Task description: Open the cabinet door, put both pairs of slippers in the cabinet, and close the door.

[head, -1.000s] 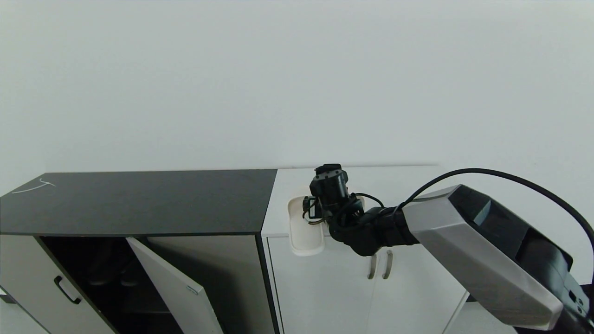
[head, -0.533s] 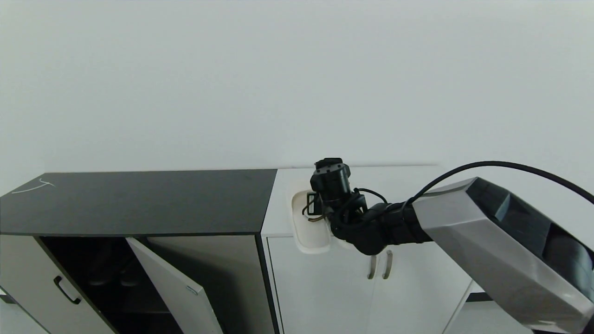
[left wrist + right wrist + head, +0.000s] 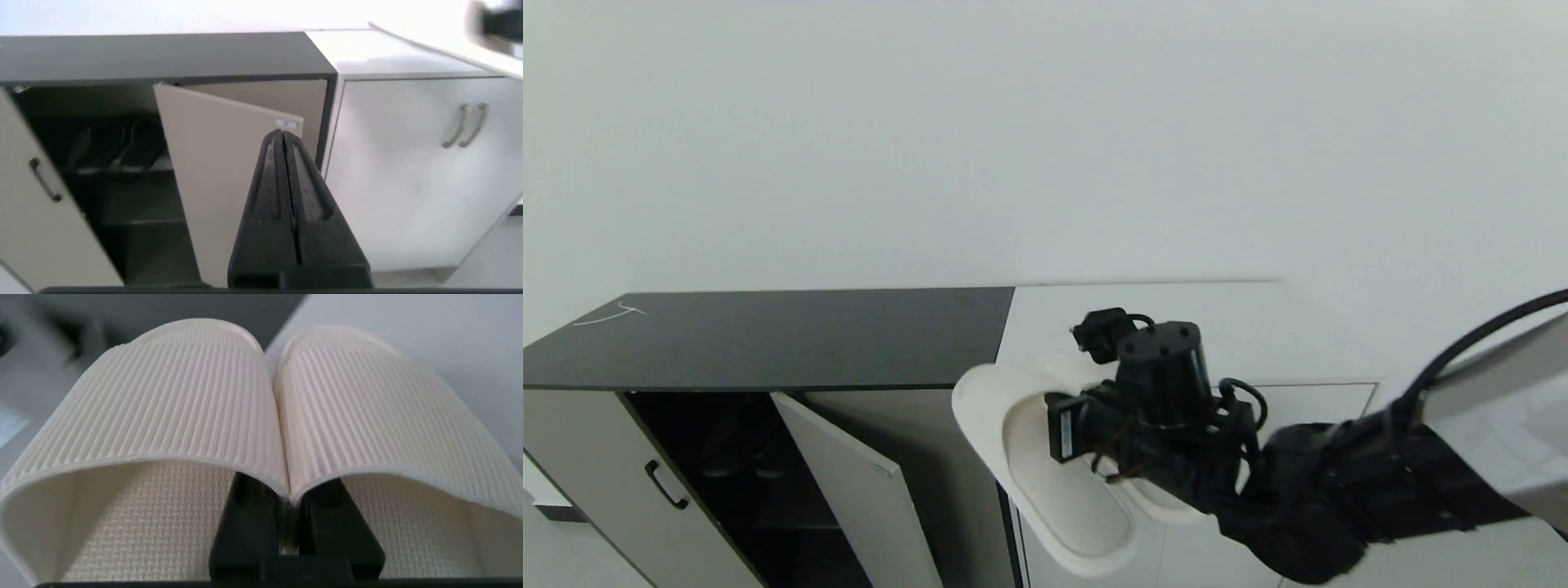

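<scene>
Since the earlier frame the right arm has lifted the cream slippers (image 3: 1054,490) off the white cabinet (image 3: 1217,327) and drawn them nearer the camera. The head view has also shifted slightly.

The dark cabinet (image 3: 792,335) stands beside the white cabinet, the two touching. Only one of its doors is open: the left-hand door (image 3: 596,474) is shut and the right-hand door (image 3: 849,490) is open.

The cream slippers hang in the air, side by side and tilted, in front of the seam between the two cabinets. The right gripper (image 3: 286,518) pinches their adjoining inner strap edges together between closed fingers.

The left gripper (image 3: 284,188) is held low, facing the right-hand door, its fingers pressed together with nothing between them.

On a shelf (image 3: 139,171) inside the dark cabinet lie dark shapes, probably the dark pair (image 3: 122,147), though the interior is too dim to be certain.
</scene>
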Motion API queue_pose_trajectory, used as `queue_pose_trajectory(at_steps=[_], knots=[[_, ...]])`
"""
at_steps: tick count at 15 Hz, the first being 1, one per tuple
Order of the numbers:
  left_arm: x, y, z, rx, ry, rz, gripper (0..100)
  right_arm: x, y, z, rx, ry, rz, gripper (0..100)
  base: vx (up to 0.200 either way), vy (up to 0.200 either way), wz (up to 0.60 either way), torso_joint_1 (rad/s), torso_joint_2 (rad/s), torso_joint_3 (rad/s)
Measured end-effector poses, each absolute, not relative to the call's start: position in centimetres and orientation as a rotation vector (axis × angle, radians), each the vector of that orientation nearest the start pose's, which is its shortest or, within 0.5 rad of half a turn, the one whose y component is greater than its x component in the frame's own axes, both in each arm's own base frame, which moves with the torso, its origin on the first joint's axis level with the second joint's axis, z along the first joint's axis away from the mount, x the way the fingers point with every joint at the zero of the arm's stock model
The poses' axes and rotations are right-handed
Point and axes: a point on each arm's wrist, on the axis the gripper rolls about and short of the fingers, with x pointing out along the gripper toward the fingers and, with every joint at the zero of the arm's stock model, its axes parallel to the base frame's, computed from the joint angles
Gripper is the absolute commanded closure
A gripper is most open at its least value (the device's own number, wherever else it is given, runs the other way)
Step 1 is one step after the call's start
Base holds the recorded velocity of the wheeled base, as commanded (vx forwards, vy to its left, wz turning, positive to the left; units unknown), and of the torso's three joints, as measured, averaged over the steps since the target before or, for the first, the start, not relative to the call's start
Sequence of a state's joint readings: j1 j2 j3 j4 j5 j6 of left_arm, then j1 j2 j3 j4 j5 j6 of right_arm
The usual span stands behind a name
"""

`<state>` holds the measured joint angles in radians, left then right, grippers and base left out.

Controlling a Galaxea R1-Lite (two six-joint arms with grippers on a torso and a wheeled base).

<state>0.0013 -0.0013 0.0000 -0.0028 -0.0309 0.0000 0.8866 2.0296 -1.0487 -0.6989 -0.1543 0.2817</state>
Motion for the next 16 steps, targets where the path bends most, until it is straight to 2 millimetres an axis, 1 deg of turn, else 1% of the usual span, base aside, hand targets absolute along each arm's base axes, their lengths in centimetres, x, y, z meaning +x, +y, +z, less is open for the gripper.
queue_pose_trajectory(at_steps=[1,2,4,5,8,13,16], knots=[[-2.3,-0.1,7.6,0.001,-0.004,-0.029,100,23.3,28.4,13.4,0.122,0.376,0.755,100,-0.2,0.0,0.0,0.002,0.0,0.007],[-2.3,-0.1,7.6,0.001,-0.004,-0.03,100,21.5,26.7,13.2,0.127,0.391,0.828,100,0.0,0.2,0.0,0.002,0.0,0.012],[-2.3,-0.1,7.6,0.002,-0.003,-0.031,100,18.7,24.0,13.4,0.153,0.355,0.934,100,0.0,0.2,0.0,0.002,0.0,0.002],[-2.3,-0.1,7.6,0.002,-0.003,-0.031,100,17.7,23.0,13.7,0.167,0.328,0.976,100,0.0,0.2,0.0,0.002,0.01,0.002],[-2.3,-0.1,7.6,0.003,-0.003,-0.031,100,16.4,21.6,13.9,0.174,0.326,1.041,100,0.0,0.2,0.0,0.001,0.0,0.004],[-2.3,-0.1,7.6,0.003,-0.003,-0.031,100,15.9,21.0,14.3,0.179,0.311,1.047,100,0.0,0.2,0.0,0.005,0.01,0.003],[-2.3,-0.1,7.6,0.003,-0.003,-0.031,100,15.4,20.4,14.1,0.167,0.291,1.053,100,0.0,0.2,0.0,0.005,0.0,0.001]])
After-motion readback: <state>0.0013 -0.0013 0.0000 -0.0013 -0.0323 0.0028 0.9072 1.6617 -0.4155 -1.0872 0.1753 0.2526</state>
